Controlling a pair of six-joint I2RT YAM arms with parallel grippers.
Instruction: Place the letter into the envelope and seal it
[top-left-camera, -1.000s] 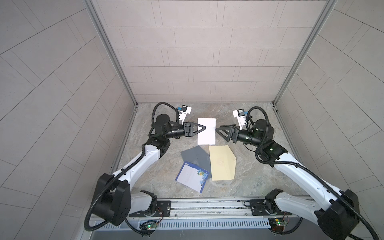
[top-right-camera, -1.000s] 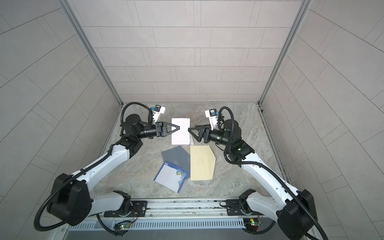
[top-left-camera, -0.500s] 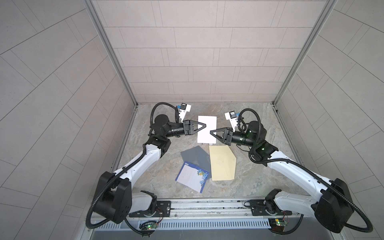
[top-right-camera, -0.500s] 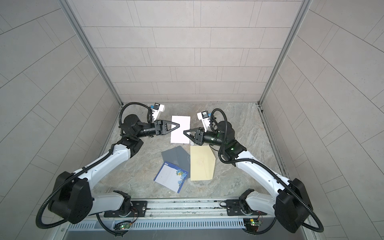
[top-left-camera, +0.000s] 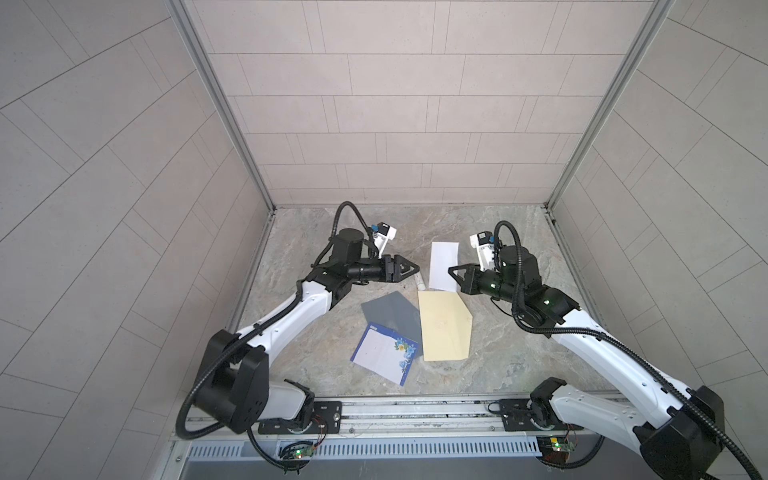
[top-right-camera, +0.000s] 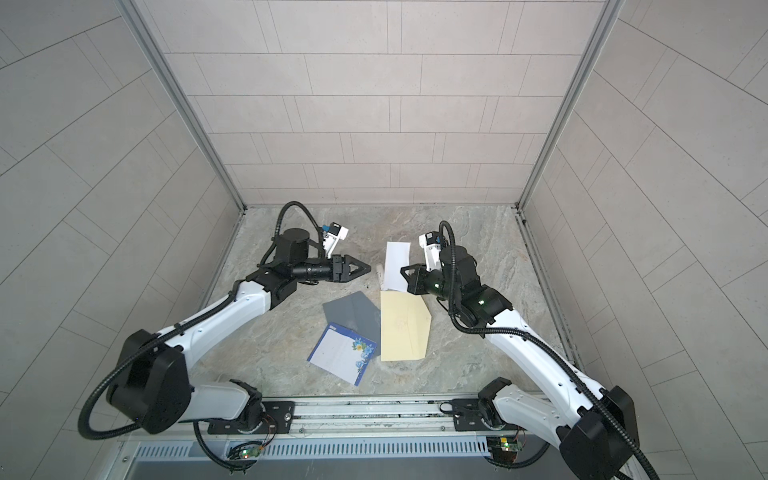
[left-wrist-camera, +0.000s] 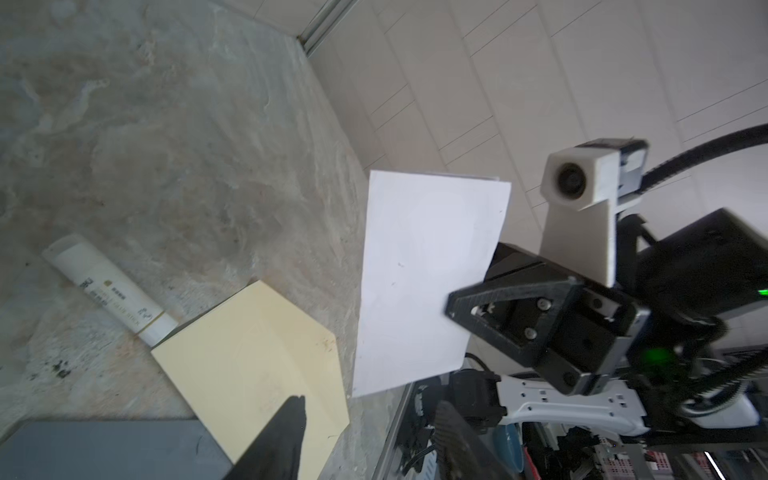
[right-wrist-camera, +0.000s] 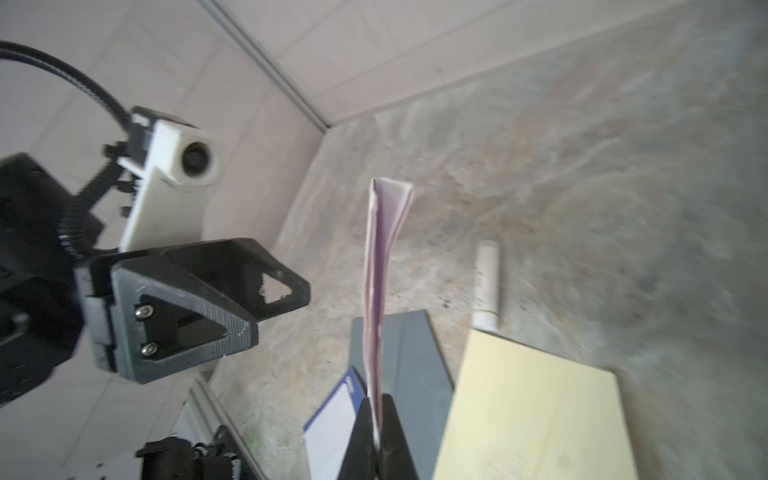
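The white folded letter (top-left-camera: 444, 266) (top-right-camera: 397, 266) stands on edge above the table, held only by my right gripper (top-left-camera: 451, 271) (top-right-camera: 403, 271), which is shut on its near edge (right-wrist-camera: 376, 405). In the left wrist view the letter (left-wrist-camera: 424, 282) shows broadside, with a right fingertip (left-wrist-camera: 453, 300) clamped on it. My left gripper (top-left-camera: 413, 269) (top-right-camera: 365, 269) (left-wrist-camera: 370, 409) hangs open just left of the letter, apart from it and holding nothing. The cream envelope (top-left-camera: 444, 324) (top-right-camera: 405, 328) (left-wrist-camera: 249, 357) (right-wrist-camera: 532, 415) lies flat below both grippers, its pointed flap open.
A white glue stick (top-left-camera: 419, 281) (left-wrist-camera: 112, 291) (right-wrist-camera: 487, 286) lies at the envelope's far left corner. Against the envelope's left side rests a grey sheet (top-left-camera: 390, 311) (right-wrist-camera: 411, 357), and a blue-bordered floral card (top-left-camera: 384, 353) (top-right-camera: 343, 355) overlaps that sheet's near edge.
My right gripper came in and shut on the letter's edge. The left gripper let go of it and opened.
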